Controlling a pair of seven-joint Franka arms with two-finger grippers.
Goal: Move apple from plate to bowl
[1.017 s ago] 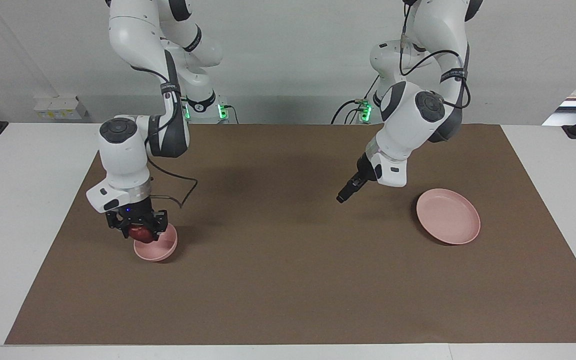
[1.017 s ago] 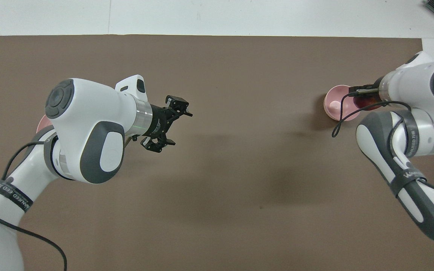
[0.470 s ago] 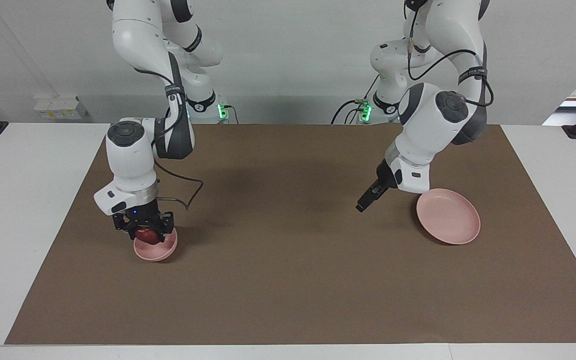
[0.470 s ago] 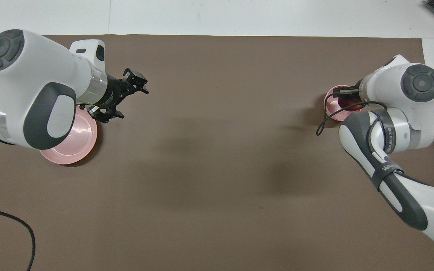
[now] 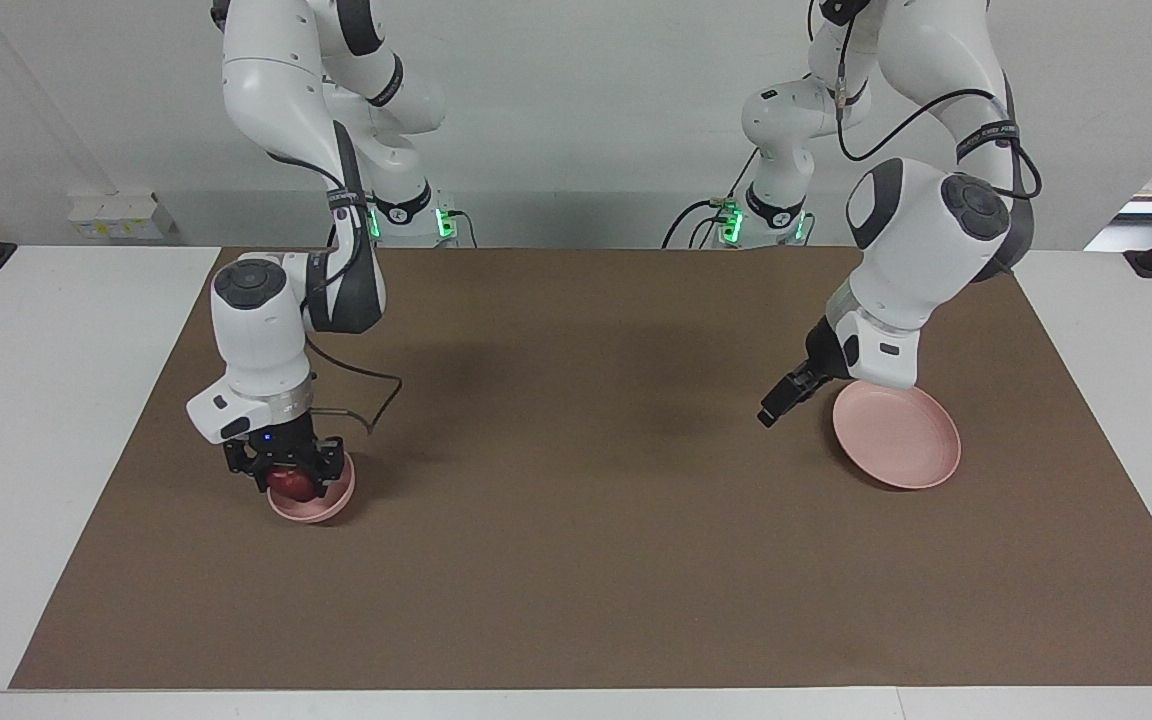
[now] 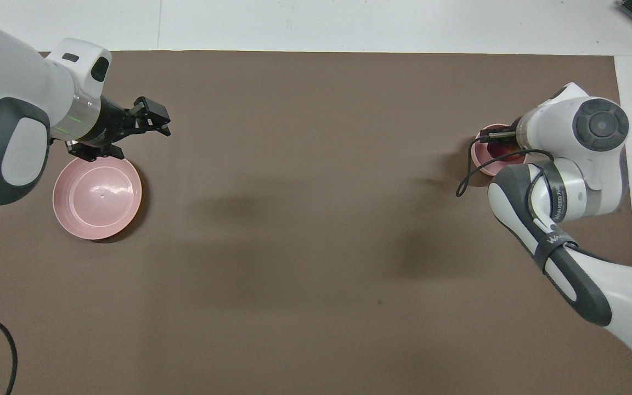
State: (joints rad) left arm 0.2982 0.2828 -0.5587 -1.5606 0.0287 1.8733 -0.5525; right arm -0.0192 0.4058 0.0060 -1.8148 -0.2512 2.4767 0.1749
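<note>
— Brown mat [image 5: 576, 560] over a white table [image 5: 36, 400], and two pink dishes on it. Which one has the apple?

— The small deep bowl [image 5: 326, 506], toward the right arm's end of the table. The dark red apple [image 5: 291, 483] sits low inside it, between the fingers of the right gripper [image 5: 288, 480], which points straight down into the bowl.

— Is that gripper clamped on the fruit?

— Yes, the fingers are wide apart against the apple's sides, so it is held while already down within the bowl's rim. Whether the apple touches the bowl's bottom, I cannot tell. From overhead, the arm's wrist covers most of it, with only part of the bowl [image 6: 483, 153] and a sliver of red [image 6: 500, 149] showing.

— And the plate?

— The wide flat plate [image 5: 901, 440] lies toward the left arm's end of the table, well apart from the bowl, with nothing on it. In the overhead view its whole face [image 6: 97, 198] is visible.

— Where is the left gripper?

— The left gripper [image 5: 774, 405] hangs in the air just beside the plate, over the mat at the plate's edge on the side toward the middle of the table, tilted downward. Its fingers stand wide apart and hold nothing; the overhead view shows the spread clearly [image 6: 129, 129].

— Anything else on the table?

— A black cable [image 5: 371, 390] loops from the right arm's wrist above the mat, close to the bowl.
</note>
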